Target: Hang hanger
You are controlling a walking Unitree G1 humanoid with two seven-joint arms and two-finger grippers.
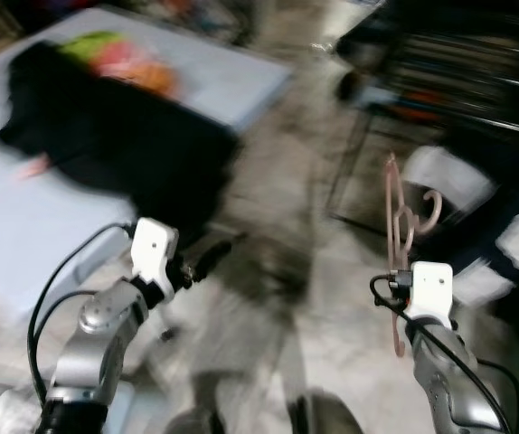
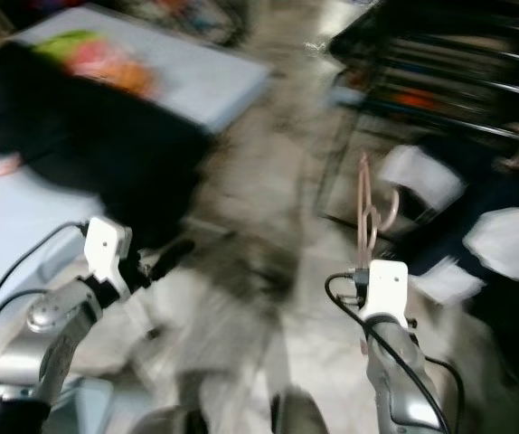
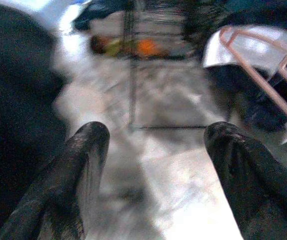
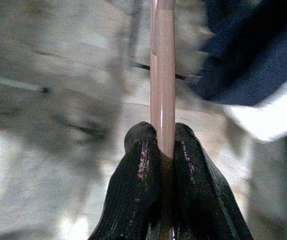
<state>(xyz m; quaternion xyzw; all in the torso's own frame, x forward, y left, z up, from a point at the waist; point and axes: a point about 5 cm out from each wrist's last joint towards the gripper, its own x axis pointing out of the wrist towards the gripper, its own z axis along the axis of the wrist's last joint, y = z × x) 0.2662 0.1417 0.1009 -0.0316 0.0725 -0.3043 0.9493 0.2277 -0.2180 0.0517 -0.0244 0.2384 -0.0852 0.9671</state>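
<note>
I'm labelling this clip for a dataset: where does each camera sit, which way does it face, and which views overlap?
Left eye view: on the head, facing forward and down at the grey floor; both silver arms show.
Right eye view: its stereo twin, same scene.
Left wrist view: along the open left end effector toward the black wire rack.
Right wrist view: along the right end effector, shut on the thin pink plastic hanger.
All four views share the hanger.
</note>
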